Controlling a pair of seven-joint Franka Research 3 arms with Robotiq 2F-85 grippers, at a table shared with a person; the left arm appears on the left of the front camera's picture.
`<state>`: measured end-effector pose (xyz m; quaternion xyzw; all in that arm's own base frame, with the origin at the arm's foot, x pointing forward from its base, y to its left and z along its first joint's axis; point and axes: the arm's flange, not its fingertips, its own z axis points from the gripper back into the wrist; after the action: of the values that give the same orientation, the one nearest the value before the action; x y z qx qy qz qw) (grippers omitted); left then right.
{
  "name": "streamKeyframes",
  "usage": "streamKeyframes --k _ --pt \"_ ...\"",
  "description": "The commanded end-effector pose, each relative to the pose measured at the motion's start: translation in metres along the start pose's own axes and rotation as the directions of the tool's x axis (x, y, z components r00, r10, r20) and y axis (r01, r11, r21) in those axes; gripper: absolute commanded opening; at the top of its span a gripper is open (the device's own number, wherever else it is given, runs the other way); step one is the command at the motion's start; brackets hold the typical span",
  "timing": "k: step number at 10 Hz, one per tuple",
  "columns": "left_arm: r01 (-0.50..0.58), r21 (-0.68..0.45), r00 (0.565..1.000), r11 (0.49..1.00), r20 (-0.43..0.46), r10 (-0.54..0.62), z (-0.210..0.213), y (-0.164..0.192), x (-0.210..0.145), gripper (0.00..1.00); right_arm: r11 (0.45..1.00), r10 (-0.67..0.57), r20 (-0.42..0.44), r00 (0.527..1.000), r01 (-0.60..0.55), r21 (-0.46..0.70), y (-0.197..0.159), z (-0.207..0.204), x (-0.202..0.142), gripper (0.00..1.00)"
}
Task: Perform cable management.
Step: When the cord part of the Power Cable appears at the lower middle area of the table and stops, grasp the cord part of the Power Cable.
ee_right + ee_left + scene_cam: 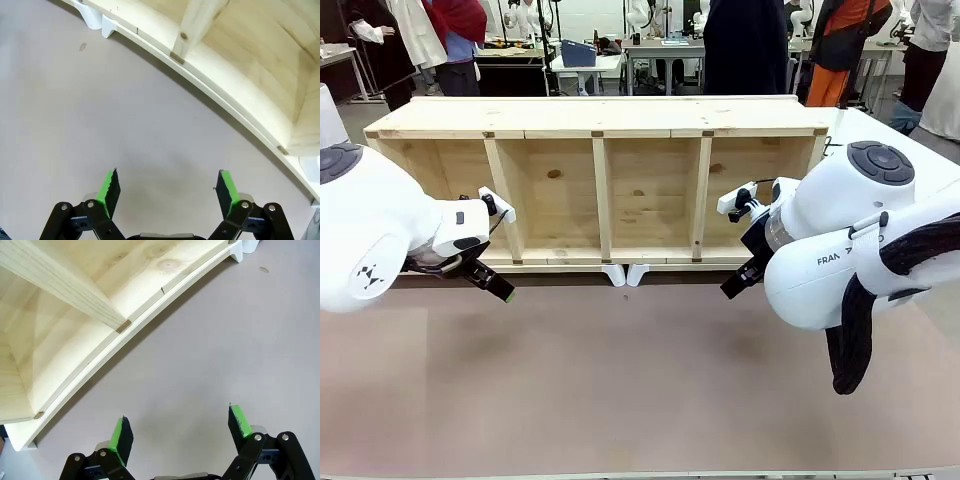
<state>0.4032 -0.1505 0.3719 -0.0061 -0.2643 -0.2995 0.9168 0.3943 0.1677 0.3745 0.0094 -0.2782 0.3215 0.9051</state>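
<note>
Nearest the front camera, the white left arm (370,240) enters at 9 o'clock and the white right arm (840,230) at 3 o'clock, the right one carrying a thick black braided sleeve (855,330) that hangs toward 5 o'clock. The left tool (498,290) points down toward the brown table (640,400), just in front of the shelf's lower edge. In the left wrist view the left tool (180,427) stands wide apart with nothing between its green pads (120,437), and bare table lies beneath. The right tool (735,285) also angles down just in front of the shelf. In its own wrist view the right tool (167,187) is likewise spread wide and holds nothing, its green pads (227,190) over bare table. Beyond both tools, a long pale wooden shelf (600,115) lies across the table from 9 to 3 o'clock, its open compartments facing the camera. Two small white feet (625,273) sit under the middle of its front edge. A thin dark strand (827,146) shows at the shelf's right end, too small to tell whether it is the cable. Farthest off, at 12 o'clock, a person in dark clothing (745,45) stands behind the shelf.
</note>
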Motion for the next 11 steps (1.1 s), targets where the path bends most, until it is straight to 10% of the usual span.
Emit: streamKeyframes --k 1,11 --pt "0.000 0.000 1.000 1.000 0.000 0.000 0.0000 -0.0001 0.0000 1.00 1.000 0.000 0.000 1.000 0.000 0.000 0.0001 -0.0001 0.0000 1.00" --pt "0.000 0.000 1.000 1.000 0.000 0.000 0.0000 -0.0001 0.0000 1.00 1.000 0.000 0.000 1.000 0.000 0.000 0.0001 -0.0001 0.0000 1.00"
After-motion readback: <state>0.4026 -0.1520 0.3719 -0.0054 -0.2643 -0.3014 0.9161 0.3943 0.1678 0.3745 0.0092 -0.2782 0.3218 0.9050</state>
